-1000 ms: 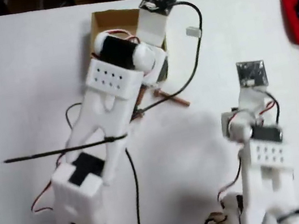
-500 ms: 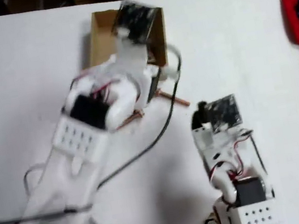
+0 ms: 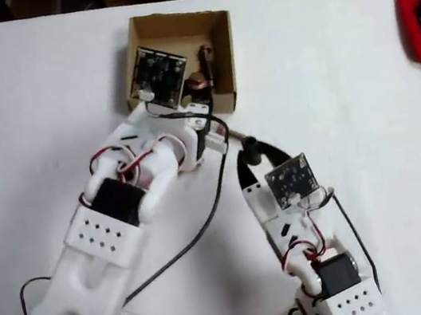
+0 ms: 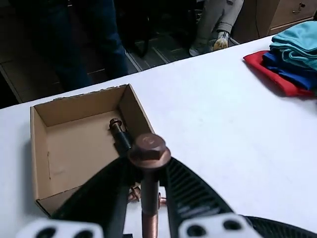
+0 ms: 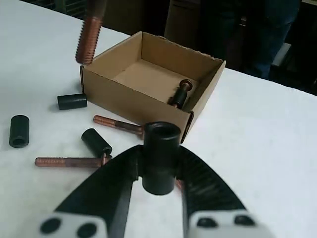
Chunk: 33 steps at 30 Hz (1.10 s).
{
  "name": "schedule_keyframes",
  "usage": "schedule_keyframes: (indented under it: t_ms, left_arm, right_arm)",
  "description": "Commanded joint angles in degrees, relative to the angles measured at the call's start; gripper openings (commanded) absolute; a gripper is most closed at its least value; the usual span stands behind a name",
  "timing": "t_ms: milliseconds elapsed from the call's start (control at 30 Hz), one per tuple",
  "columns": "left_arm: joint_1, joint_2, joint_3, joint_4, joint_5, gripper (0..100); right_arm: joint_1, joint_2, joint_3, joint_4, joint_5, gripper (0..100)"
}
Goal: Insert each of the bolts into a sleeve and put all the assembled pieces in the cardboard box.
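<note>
high view: the left gripper (image 3: 198, 93) hangs by the near wall of the cardboard box (image 3: 171, 18), the right gripper (image 3: 251, 155) near it over the table (image 3: 356, 60).
left wrist view: its claw is clenched on an upright bolt (image 4: 149, 147); one assembled piece (image 4: 119, 131) lies inside the box.
right wrist view: claw grasping an upright sleeve (image 5: 159, 158); loose bolts (image 5: 116, 124) and loose sleeves (image 5: 96, 141) lie on the table before the box.

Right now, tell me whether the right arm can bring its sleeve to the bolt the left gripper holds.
Probably yes. The right gripper holds the sleeve, the left gripper holds the bolt aloft beside the cardboard box, and only loose bolts and sleeves lying flat on the table lie between.
</note>
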<state>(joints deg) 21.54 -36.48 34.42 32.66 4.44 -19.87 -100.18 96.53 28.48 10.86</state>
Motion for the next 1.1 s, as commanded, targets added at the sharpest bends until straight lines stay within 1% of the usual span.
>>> schedule_keyframes:
  t_ms: [0, 100, 133, 233, 300, 367, 533, 600, 767, 900, 1067]
  left_arm:
    - [-0.53, -2.55, -0.04, -6.51, 0.62, 3]
    - [-0.26, -2.46, -0.48, -11.69, 5.63, 3]
    - [0.26, -2.55, -0.75, -12.57, 8.26, 3]
    - [2.64, -2.11, -3.12, -11.96, 14.24, 3]
    - [4.13, -2.02, -3.82, -11.69, 16.62, 3]
    - [5.19, -2.02, -4.00, -11.69, 17.41, 3]
    - [6.15, -2.11, -5.23, -11.69, 17.14, 3]
    - [5.80, -2.46, -6.29, -11.52, 17.14, 3]
    - [7.38, -2.46, -8.84, -5.71, 17.14, 3]
    - [9.23, -2.02, -8.57, -4.48, 17.14, 3]
    - [9.05, -1.93, -6.46, -4.40, 17.05, 3]
  right_arm:
    - [-1.19, -0.22, 0.62, -3.12, -0.26, 6.3]
    - [-1.80, 0.04, 0.62, -7.87, -0.35, 1.7]
    - [-1.80, 0.04, 0.62, -9.45, -0.35, 2.3]
    - [-1.80, 0.13, 0.62, -13.58, -0.44, 2.1]
    - [-1.54, 0.13, 0.62, -14.73, -0.53, 2.1]
    - [-1.36, 0.13, 0.62, -15.08, -1.93, 2.1]
    - [-1.36, 0.13, 0.62, -17.80, -9.05, 2.1]
    - [-1.27, 0.31, 0.62, -17.01, -9.23, 2.1]
    - [-1.27, 4.09, 0.70, -16.48, -9.32, 2.1]
    - [-1.27, 8.31, 0.70, -19.91, -9.49, 2.1]
    - [-1.27, 10.68, 0.44, -23.69, -9.41, 2.1]
